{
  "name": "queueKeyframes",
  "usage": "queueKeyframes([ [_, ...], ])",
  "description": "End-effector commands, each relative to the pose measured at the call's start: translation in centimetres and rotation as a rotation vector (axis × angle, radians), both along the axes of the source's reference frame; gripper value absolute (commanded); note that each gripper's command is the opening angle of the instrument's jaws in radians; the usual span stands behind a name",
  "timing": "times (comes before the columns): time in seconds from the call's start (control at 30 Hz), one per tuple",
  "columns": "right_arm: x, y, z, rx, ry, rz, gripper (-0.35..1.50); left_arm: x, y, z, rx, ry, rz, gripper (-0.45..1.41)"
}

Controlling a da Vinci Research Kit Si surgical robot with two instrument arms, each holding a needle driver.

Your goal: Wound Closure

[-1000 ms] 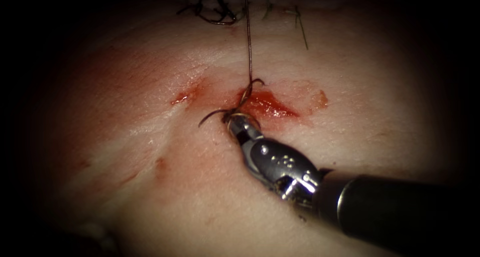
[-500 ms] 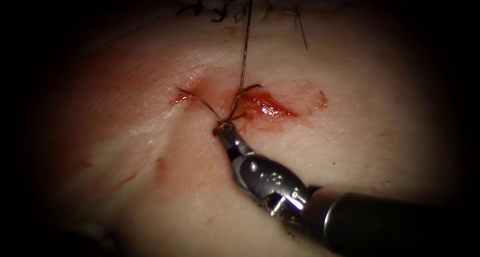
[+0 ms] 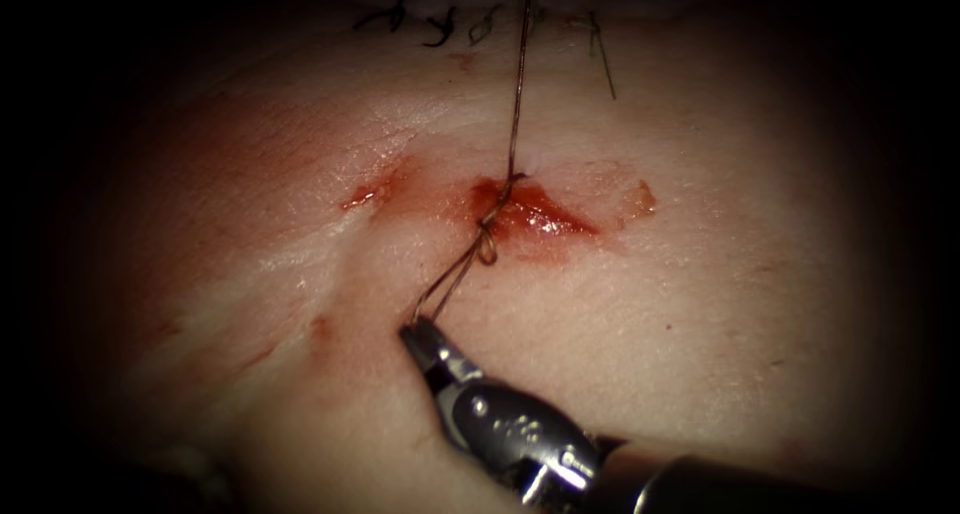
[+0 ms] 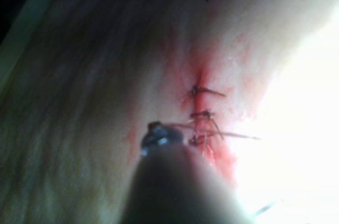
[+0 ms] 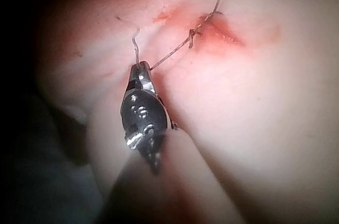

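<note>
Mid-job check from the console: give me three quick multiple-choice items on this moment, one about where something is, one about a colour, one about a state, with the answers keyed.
1. Where does the thread meet the tissue?
A. At the red cut
B. Far out on the pale tissue to the right
C. Under the tool's shaft

2. What colour is the fluid at the cut?
A. Green
B. Red
C. Blue

3. What is the state of the right tool?
A. Open, holding nothing
B. Shut on the needle
C. Shut on the thread

Answers:
1 A, the strand from above runs down into the cut, with a small loop beside it.
2 B, the endoscope view shows a glossy red patch there.
3 C, the jaw tips are closed on the strands leading from the cut.
</note>
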State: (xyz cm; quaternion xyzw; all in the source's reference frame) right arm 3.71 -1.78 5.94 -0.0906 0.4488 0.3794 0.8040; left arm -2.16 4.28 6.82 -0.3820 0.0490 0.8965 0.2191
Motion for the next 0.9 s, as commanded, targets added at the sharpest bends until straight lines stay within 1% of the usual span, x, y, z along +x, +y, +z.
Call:
queueKeyframes([
  [0.03, 0.11, -0.09, 0.04, -0.008, -0.01, -0.039, -0.35, -0.06, 0.06, 0.04, -0.005, 0.0, -0.001, -0.45],
  [0.1, 0.12, -0.09, 0.06, -0.032, -0.052, -0.116, -0.35, -0.08, 0.07, 0.05, -0.009, 0.0, 0.003, -0.45],
  [0.23, 0.07, -0.1, 0.16, -0.067, -0.095, -0.219, -0.35, -0.09, 0.1, 0.06, -0.011, -0.003, 0.005, -0.45],
  [0.37, 0.12, -0.19, 0.25, -0.066, -0.104, -0.24, -0.35, -0.09, 0.17, 0.06, -0.011, -0.013, 0.009, -0.45],
  [0.4, 0.16, -0.23, 0.28, -0.063, -0.103, -0.251, -0.35, -0.1, 0.23, 0.06, -0.016, -0.007, 0.008, -0.45],
  [0.63, 0.3, -0.32, 0.23, -0.058, -0.094, -0.282, -0.35, -0.15, 0.39, 0.06, -0.023, -0.013, -0.005, -0.45],
  [0.9, 0.38, -0.48, 0.2, -0.053, -0.096, -0.31, -0.35, -0.16, 0.41, 0.07, -0.03, -0.006, -0.006, -0.45],
])
